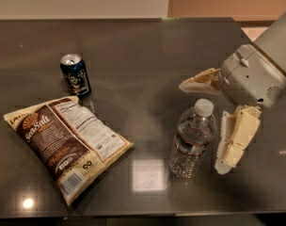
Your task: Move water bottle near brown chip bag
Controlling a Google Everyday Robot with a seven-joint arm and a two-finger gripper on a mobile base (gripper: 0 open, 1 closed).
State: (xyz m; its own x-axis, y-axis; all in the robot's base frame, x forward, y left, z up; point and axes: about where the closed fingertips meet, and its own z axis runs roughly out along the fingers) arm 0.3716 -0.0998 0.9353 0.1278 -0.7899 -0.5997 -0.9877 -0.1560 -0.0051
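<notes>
The water bottle [192, 140], clear and ribbed with a white cap, stands upright on the dark table, right of centre. The brown chip bag [63, 147], cream and brown and marked "Sea Salt", lies flat at the left front, well apart from the bottle. My gripper [202, 126] is at the right and open. One cream finger [199, 82] reaches over behind the bottle's cap. The other finger [234, 140] hangs just right of the bottle. Neither finger clearly touches the bottle.
A dark blue can [75, 74] stands upright behind the chip bag at the left. The dark glossy table [143, 51] runs to a wall at the back, and its front edge lies just below the bag and bottle.
</notes>
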